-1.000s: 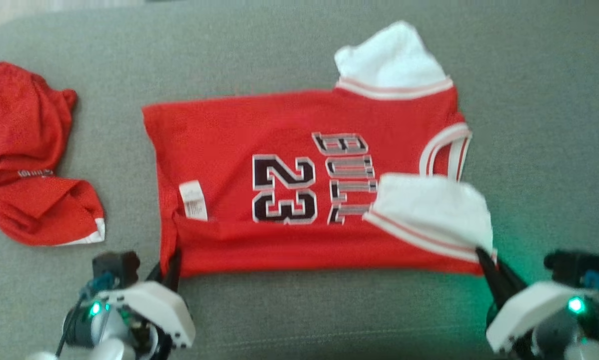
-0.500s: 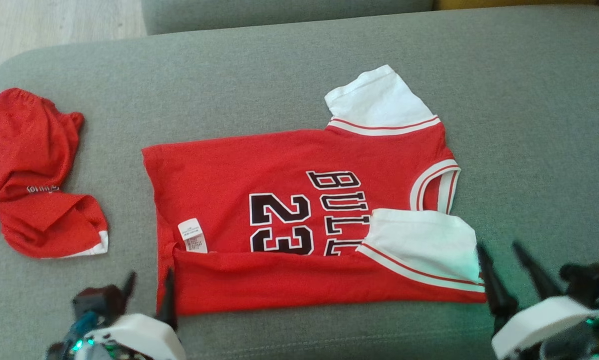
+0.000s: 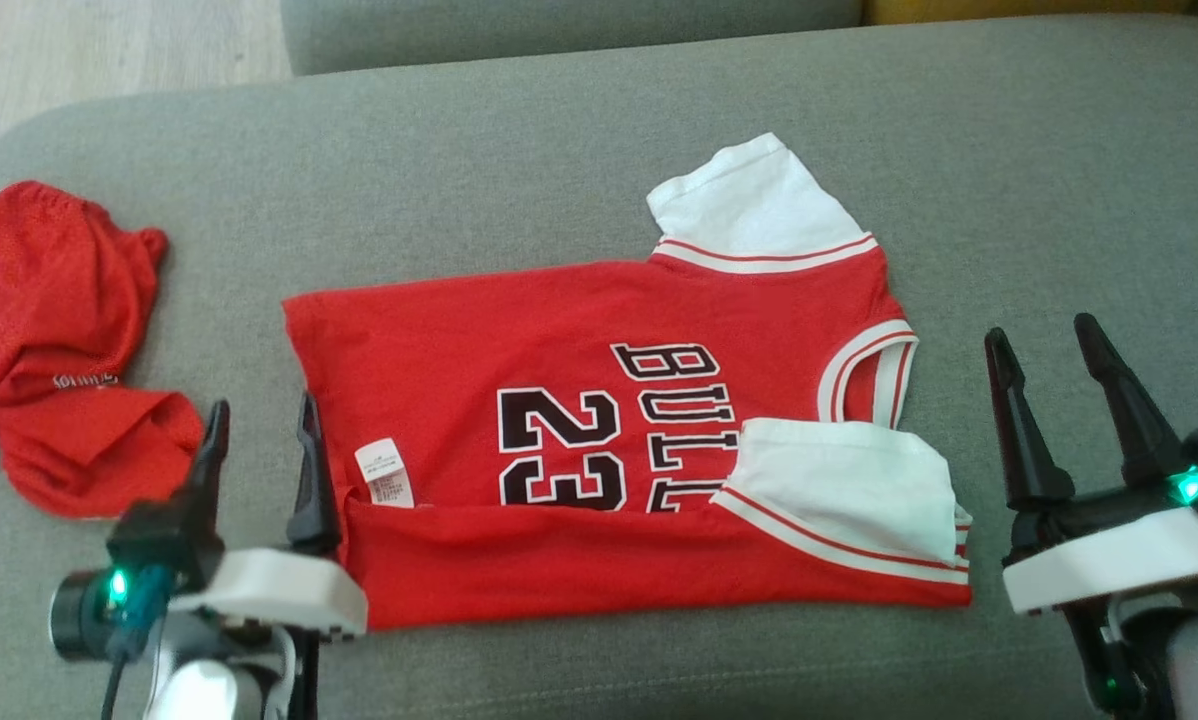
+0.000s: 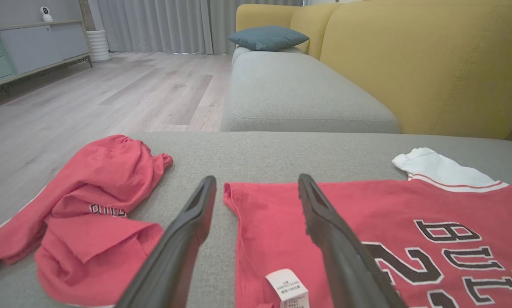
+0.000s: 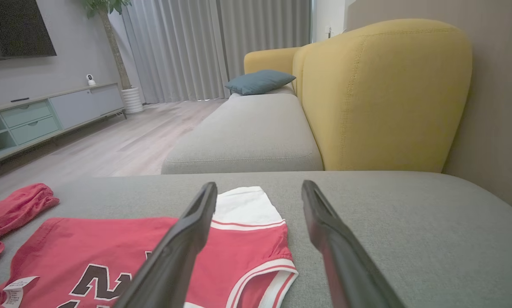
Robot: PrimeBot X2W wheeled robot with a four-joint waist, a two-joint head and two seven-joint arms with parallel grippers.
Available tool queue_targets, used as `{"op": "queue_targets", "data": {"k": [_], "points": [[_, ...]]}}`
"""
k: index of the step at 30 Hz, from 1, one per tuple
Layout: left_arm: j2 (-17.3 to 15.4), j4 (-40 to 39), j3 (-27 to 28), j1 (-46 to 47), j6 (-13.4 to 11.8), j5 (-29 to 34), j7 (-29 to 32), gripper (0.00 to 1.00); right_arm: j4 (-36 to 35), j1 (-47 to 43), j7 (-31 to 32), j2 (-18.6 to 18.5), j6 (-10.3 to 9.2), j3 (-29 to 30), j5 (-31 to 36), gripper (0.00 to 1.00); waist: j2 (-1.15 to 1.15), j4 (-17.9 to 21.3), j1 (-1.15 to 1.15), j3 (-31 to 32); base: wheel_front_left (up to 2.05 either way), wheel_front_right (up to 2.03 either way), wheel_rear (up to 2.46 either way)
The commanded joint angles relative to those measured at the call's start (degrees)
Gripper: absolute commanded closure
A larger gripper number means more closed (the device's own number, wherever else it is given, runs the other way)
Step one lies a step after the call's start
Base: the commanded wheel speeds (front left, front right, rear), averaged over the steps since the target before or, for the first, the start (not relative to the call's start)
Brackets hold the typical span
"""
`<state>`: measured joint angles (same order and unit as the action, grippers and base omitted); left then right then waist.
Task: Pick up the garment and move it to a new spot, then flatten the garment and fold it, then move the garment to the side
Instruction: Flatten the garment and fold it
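Red jersey (image 3: 559, 320) lies part folded between my left claw (image 3: 264, 402) and right claw (image 3: 1039, 328), both spread and empty; next, I judge, I grip its far edge.

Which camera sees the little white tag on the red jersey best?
Left wrist view: the tag is nearest and biggest. Head view shows the tag whole but small; right wrist view, tiny in its corner.

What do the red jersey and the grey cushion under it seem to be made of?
The red jersey looks like a soft, matte knit, perhaps cotton or polyester: it lies limp and creases at its fold. The grey cushion looks like coarse woven upholstery cloth, matte, with a speckled weave.
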<state>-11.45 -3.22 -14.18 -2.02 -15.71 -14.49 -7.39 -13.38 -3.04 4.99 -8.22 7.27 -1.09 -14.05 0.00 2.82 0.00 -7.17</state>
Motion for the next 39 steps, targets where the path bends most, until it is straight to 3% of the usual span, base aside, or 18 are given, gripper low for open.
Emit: {"op": "queue_targets", "data": {"k": [1,8,18,24,30,31,32,39], "points": [[-1.12,-1.51,1.82,4.26,-0.09,0.41,0.42,0.0,-2.37,2.06,-0.26,-1.17,0.22,-0.76,0.05,0.0,0.0,0.01,0.0,-0.59,0.0,0.0,0.0],[-1.3,4.27,1.64,12.88,2.4,-1.38,3.71,0.0,-2.41,2.81,-0.43,-0.22,0.22,-0.79,-0.4,0.0,0.0,0.65,0.0,-4.17,0.0,0.0,0.0],[-3.11,27.2,3.73,31.47,7.3,-6.27,11.84,0.0,-0.5,5.69,-1.55,0.02,0.22,-3.03,-1.68,0.0,0.0,3.01,0.0,-10.8,0.0,0.0,0.0],[-4.72,38.23,5.3,36.41,8.25,-8.6,16.19,0.0,1.57,6.42,-2.16,-0.07,0.22,-3.38,-2.4,0.0,0.0,3.93,0.0,-11.66,0.0,0.0,0.0],[-4.92,44.13,5.41,39.11,10.5,-10.4,17.83,0.0,2.58,6.77,-2.14,-0.17,0.22,-3.55,-2.99,0.0,0.0,4.17,0.0,-12.21,0.0,0.0,0.0],[-4.89,45.02,5.29,39.46,10.85,-10.63,18.36,0.46,2.76,6.87,-2.03,-0.28,0.22,-3.6,-3.16,0.0,0.0,4.2,0.0,-12.28,0.0,0.0,0.0],[-4.96,46.39,4.84,40.06,11.56,-10.78,19.34,1.0,3.23,7.21,-1.69,-0.82,0.22,-3.56,-3.49,0.0,0.0,4.26,0.0,-12.36,0.0,0.0,0.0],[-5.18,47.34,3.32,41.8,12.71,-10.1,18.64,1.0,7.45,12.33,1.82,-5.32,0.22,-3.26,-5.75,0.0,0.0,3.66,0.0,-12.82,0.0,0.0,0.0]]}}
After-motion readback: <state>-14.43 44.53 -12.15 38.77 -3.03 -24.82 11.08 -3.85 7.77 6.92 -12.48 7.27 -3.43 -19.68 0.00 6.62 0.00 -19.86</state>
